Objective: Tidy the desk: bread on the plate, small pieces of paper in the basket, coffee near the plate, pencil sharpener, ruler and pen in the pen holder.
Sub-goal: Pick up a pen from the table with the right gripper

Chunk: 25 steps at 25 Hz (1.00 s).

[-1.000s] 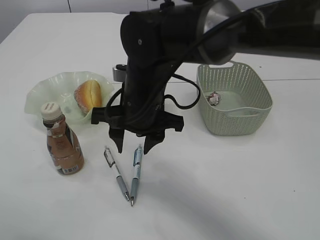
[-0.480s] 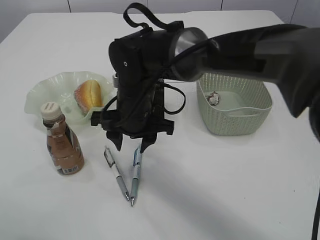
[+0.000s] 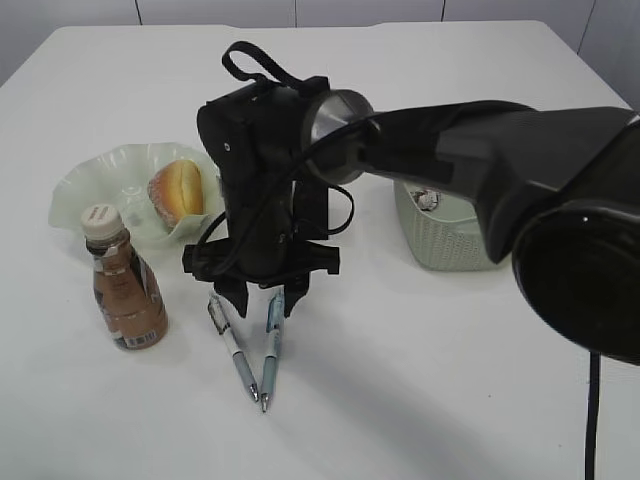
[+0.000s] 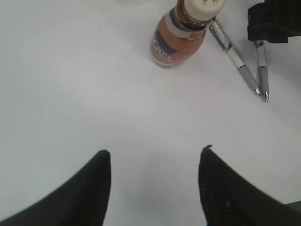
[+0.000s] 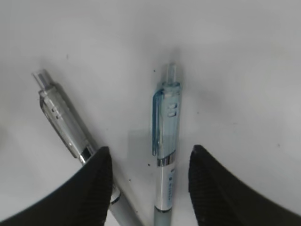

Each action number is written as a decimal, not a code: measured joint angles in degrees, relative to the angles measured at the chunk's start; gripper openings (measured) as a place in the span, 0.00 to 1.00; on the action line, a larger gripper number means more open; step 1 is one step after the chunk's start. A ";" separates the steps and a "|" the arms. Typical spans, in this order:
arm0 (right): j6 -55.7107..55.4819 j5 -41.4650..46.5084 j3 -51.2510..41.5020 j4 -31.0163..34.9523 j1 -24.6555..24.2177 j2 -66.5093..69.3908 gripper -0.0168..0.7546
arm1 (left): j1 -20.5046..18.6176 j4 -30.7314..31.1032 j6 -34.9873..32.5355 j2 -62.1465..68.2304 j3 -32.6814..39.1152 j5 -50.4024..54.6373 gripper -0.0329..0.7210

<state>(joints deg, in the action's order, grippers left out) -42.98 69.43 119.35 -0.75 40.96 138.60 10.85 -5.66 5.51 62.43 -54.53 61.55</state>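
Hovering low over two pens, the right hand (image 3: 262, 296) stands open, its fingers (image 5: 91, 186) straddling the blue-clipped pen (image 5: 164, 155); the clear-capped pen (image 5: 63, 122) lies just outside the left finger. Nothing gripped.

Near: both pens lie flat on the surface (image 3: 420, 380), tips converging toward the camera, clips fanned apart. Left hand (image 4: 154, 162) also open, empty, well apart over bare surface.

Left: coffee bottle (image 3: 122, 285) upright, just beside the plate (image 3: 85, 185). That step looks done.

Farther: bread (image 3: 178, 190) sits on the plate. Done. Basket (image 3: 440, 240) partly hidden by the arm; one crumpled scrap of paper (image 3: 428, 199) visible inside.

Left to do, by my reading: pens into the holder. Pen holder partly hidden behind the right hand; ruler and sharpener not visible; cannot tell their state.
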 joint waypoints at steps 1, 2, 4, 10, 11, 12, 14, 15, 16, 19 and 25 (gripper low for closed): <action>0.50 0.11 0.00 0.00 0.00 0.27 0.52 | 0.00 0.00 0.00 0.00 0.00 0.00 0.62; 1.14 0.23 0.00 0.00 0.00 0.64 0.52 | 0.00 0.00 0.00 0.00 0.00 0.00 0.62; 2.74 0.23 0.00 0.29 0.00 1.32 0.52 | 0.00 0.00 0.00 0.00 0.00 0.00 0.62; 4.43 0.23 0.02 0.75 -0.11 2.56 0.52 | 0.00 0.00 0.00 0.00 0.00 0.00 0.62; 4.68 0.23 0.02 0.75 -0.11 2.72 0.52 | 0.00 0.00 0.00 0.00 0.00 0.00 0.62; 4.76 0.23 0.02 0.75 -0.11 2.84 0.52 | 0.00 0.00 0.00 0.00 0.00 0.00 0.62; 4.90 0.23 0.02 0.75 -0.11 3.15 0.52 | 0.00 0.00 0.00 0.00 0.00 0.00 0.62; 4.90 0.23 0.02 0.75 -0.11 3.19 0.52 | 0.00 0.00 -0.10 0.00 0.00 -0.10 0.62; 4.90 0.23 0.02 0.75 -0.22 3.28 0.52 | 0.00 0.00 -0.10 0.00 0.00 -0.09 0.62; 4.99 0.23 0.02 0.36 -0.46 3.28 0.47 | 0.00 0.00 -0.10 0.00 0.00 -0.09 0.62; 4.99 0.23 0.02 -0.02 -0.70 3.28 0.35 | 0.00 0.00 -0.10 0.00 0.00 -0.41 0.62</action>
<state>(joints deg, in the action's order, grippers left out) -37.99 69.66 119.38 -0.78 40.26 141.88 10.85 -5.66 5.40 62.43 -54.53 61.14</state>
